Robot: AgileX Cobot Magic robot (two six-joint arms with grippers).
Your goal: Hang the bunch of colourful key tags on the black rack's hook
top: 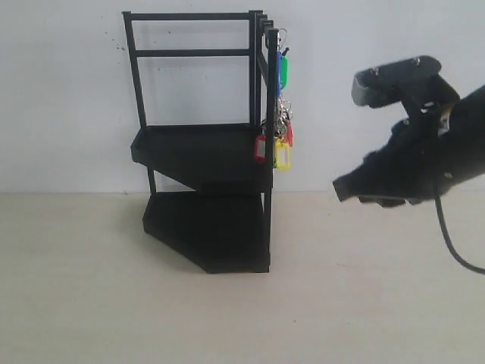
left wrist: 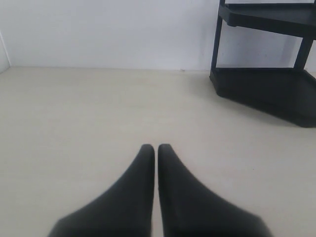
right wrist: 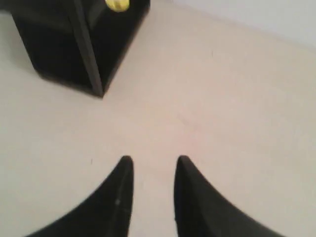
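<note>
Light is bright, even and diffuse, with no glare in any view. In the exterior view the wall (top: 61,91) greys toward the corners. The rack (top: 204,159) is so dark that its trays read as flat black shapes, and any shadow on the bench (top: 91,303) at its foot is faint and soft. The tags (top: 282,155) on the rack's post keep clear colour. The right tool (top: 345,188), right of the rack, is soft-edged. In the left wrist view the left tool (left wrist: 156,148) blurs toward its base, while the rack behind it is fairly sharp. The right wrist view is soft throughout, with a pinkish cast on the bench. There the rack and a yellow tag (right wrist: 117,4) are smeared.
</note>
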